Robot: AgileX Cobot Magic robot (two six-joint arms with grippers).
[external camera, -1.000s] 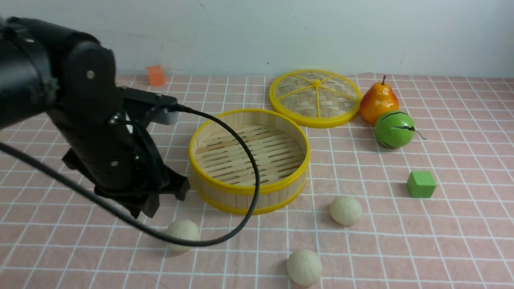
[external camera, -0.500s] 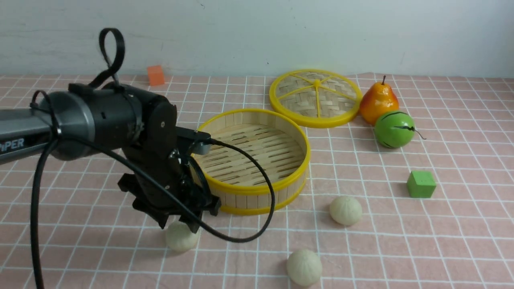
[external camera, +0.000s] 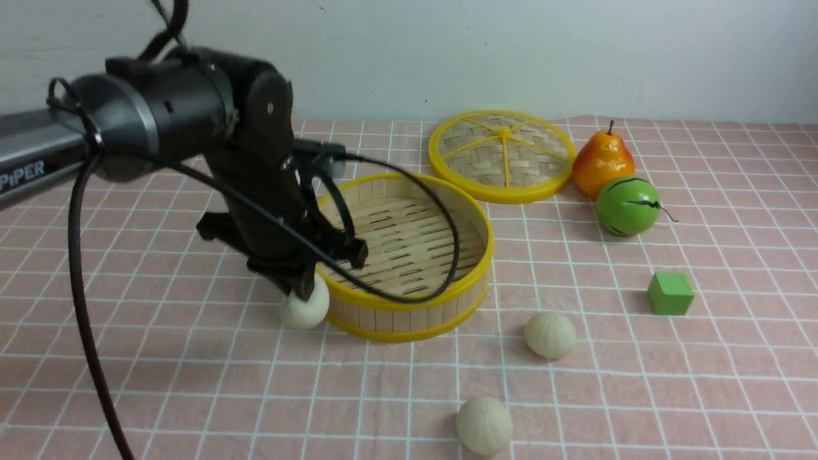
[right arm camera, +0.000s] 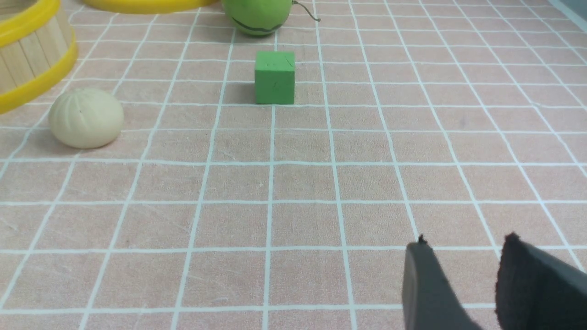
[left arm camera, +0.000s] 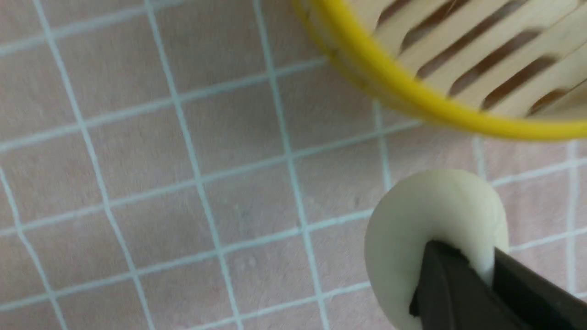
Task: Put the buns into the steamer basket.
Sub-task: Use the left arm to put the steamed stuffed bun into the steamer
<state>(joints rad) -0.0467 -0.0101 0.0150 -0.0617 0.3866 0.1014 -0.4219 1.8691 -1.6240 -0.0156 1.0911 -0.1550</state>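
A tabletop covered in a pink cloth (external camera: 160, 358) ruled with white grid lines was seen, closed off at the back by a plain pale wall (external camera: 447, 51). The left gripper (external camera: 300, 291) was clamped on the held bun (external camera: 305, 311), its dark fingertips pressed into the soft top; the bun was hung just outside the near-left wall of the steamer basket (external camera: 409, 317), below the rim. Whether the bun touched that wall could not be told. The basket's slatted floor was shown bare. The second bun (external camera: 549, 334) was lying on the cloth near the basket's front right, and the third bun (external camera: 484, 425) nearer the front edge. Behind the basket a woven lid (external camera: 503, 156) was laid flat, with a pear (external camera: 602, 163) and a green striped fruit (external camera: 627, 206) beside it. A green cube (external camera: 670, 293) was also seen. The right gripper (right arm camera: 465, 243) was held low over bare cloth, its fingers parted with nothing between them.
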